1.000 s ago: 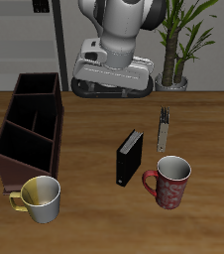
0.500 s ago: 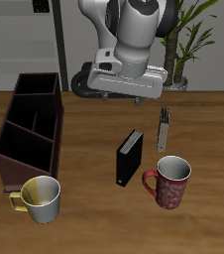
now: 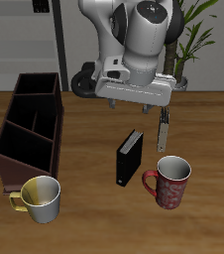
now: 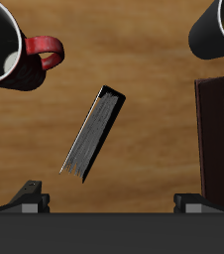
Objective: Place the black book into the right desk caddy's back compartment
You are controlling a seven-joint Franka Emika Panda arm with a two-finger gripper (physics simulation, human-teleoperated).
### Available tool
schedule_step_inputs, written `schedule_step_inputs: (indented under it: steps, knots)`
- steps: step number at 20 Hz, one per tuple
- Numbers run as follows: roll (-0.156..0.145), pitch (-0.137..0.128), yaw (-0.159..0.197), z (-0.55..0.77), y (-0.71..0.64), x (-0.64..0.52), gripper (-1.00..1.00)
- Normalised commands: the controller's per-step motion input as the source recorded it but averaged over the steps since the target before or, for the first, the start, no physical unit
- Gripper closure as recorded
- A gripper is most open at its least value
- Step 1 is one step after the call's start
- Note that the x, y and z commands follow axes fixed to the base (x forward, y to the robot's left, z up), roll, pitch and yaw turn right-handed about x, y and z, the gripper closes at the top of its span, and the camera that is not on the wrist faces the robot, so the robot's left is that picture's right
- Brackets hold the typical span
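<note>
The black book point(image 3: 130, 159) stands upright on the wooden table, between the red mug and the caddy; it also shows in the wrist view point(image 4: 92, 135), seen from above with its pale page edge. The right desk caddy point(image 3: 29, 131) is a long dark brown box with dividers near the table's side edge; its back compartment point(image 3: 38, 92) is the far end section. A part of the caddy shows in the wrist view point(image 4: 219, 129). My gripper point(image 3: 139, 103) hangs open and empty above and behind the book, fingers spread wide point(image 4: 112, 199).
A red mug point(image 3: 168, 183) stands beside the book, nearer the front edge. A pale mug with a yellow handle point(image 3: 42, 198) stands just in front of the caddy. A grey stapler-like object point(image 3: 164, 127) lies behind the red mug. A potted plant point(image 3: 178, 45) stands at the back.
My gripper has come down and forward toward the book and shifted sideways toward the stapler-like object. The book, caddy and mugs have not moved.
</note>
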Motion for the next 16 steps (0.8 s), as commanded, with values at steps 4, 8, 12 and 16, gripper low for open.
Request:
schedule_step_inputs:
  steps: [4,8,12,16]
  knots:
    - [0.027,-0.002,-0.047,-0.21,0.06,0.16,-1.00]
    - [-0.002,-0.016,-0.015,-0.25,0.10,0.13,-1.00]
    - [0.018,0.000,-0.051,-0.34,0.05,0.13,-1.00]
    - [-0.007,0.025,-0.032,-0.39,-0.03,0.13,-1.00]
